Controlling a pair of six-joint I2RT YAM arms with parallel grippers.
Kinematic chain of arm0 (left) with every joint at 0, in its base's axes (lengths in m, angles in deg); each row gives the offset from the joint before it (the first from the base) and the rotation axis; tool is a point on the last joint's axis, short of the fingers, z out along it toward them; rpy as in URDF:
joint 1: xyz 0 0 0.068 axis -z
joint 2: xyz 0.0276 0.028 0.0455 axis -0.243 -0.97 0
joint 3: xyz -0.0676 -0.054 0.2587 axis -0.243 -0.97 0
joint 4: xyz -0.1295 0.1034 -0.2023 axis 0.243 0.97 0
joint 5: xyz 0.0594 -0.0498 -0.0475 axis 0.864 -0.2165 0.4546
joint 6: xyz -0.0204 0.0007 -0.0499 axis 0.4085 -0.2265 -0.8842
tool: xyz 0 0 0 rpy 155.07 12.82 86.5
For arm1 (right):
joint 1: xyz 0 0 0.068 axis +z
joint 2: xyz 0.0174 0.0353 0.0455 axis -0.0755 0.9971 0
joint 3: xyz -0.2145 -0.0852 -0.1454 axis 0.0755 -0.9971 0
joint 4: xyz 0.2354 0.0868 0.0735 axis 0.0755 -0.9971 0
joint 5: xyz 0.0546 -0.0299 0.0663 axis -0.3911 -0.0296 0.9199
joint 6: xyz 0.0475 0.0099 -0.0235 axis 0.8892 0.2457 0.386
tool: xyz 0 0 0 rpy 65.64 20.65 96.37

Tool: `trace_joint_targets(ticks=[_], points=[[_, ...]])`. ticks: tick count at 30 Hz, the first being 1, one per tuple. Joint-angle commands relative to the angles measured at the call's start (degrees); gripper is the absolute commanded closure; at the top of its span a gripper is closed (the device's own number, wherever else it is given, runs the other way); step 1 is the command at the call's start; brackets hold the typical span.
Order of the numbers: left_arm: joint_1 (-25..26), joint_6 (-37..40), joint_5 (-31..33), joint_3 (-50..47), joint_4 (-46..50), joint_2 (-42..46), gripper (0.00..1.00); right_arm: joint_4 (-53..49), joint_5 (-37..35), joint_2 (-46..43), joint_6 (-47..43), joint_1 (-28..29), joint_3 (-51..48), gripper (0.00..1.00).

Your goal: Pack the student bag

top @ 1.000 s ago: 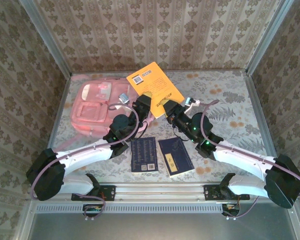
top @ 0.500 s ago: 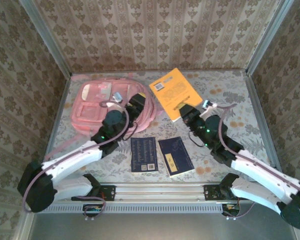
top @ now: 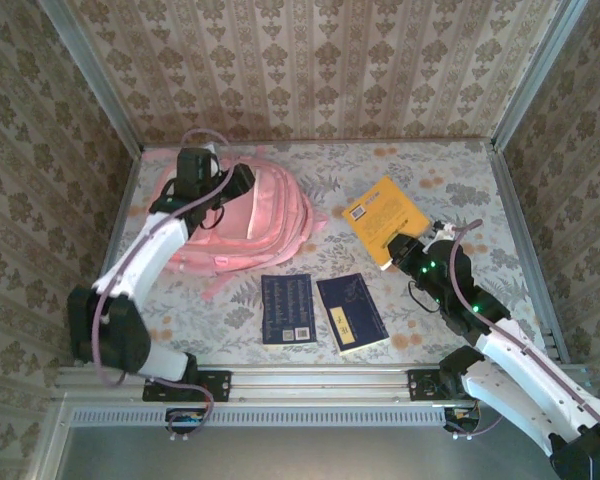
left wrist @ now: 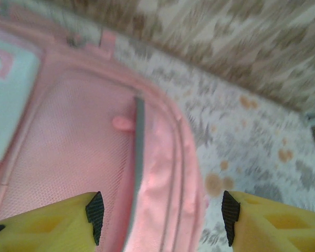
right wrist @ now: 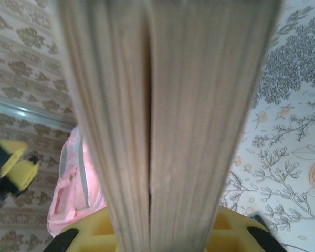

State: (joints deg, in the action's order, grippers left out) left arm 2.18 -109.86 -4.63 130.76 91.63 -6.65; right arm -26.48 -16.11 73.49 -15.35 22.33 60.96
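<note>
I read the left end effector (top: pixel 240 182) as released, jaws apart over the student bag (top: pixel 255 225), which lies far-left on the table (top: pixel 460 185). The right end effector (top: pixel 396 246) grasps a yellow book (top: pixel 382 210).

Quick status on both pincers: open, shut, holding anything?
Left pincer: open, over the student bag, gripping nothing.
Right pincer: shut on the yellow book.
</note>
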Motion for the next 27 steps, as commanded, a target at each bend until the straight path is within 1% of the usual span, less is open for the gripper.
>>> trace_joint_targets(ticks=[1, 5, 8, 11, 15, 22, 27], points=[[-1.2, 5.3, -13.8, 4.0, 3.8, -5.9, 0.37, 3.0, 5.1, -1.5, -4.5, -0.4, 2.3, 1.00], [-1.6, 5.4, -17.9, 6.0, 0.9, -11.0, 0.37, 1.7, 6.7, -1.8, -5.5, -0.4, 2.2, 1.00], [-1.6, 5.0, -20.4, 7.8, 0.6, -14.2, 0.41, 1.5, 7.9, -2.3, -5.8, -0.4, 1.5, 1.00], [-1.6, 4.7, -20.5, 8.2, 0.8, -15.8, 0.42, 0.8, 8.6, -2.5, -6.2, -0.7, 1.6, 1.00], [-1.7, 4.2, -21.6, 6.7, -0.8, -16.0, 0.47, 0.1, 9.1, -2.5, -7.2, -1.0, 2.2, 1.00], [-1.7, 4.0, -22.5, 4.4, -2.2, -15.8, 0.61, 0.5, 8.9, -2.3, -7.4, -1.1, 1.7, 1.00], [-1.8, 5.8, -20.3, 5.5, 1.0, -17.1, 0.63, 0.8, 9.1, -2.4, -6.9, -1.1, 1.3, 1.00]])
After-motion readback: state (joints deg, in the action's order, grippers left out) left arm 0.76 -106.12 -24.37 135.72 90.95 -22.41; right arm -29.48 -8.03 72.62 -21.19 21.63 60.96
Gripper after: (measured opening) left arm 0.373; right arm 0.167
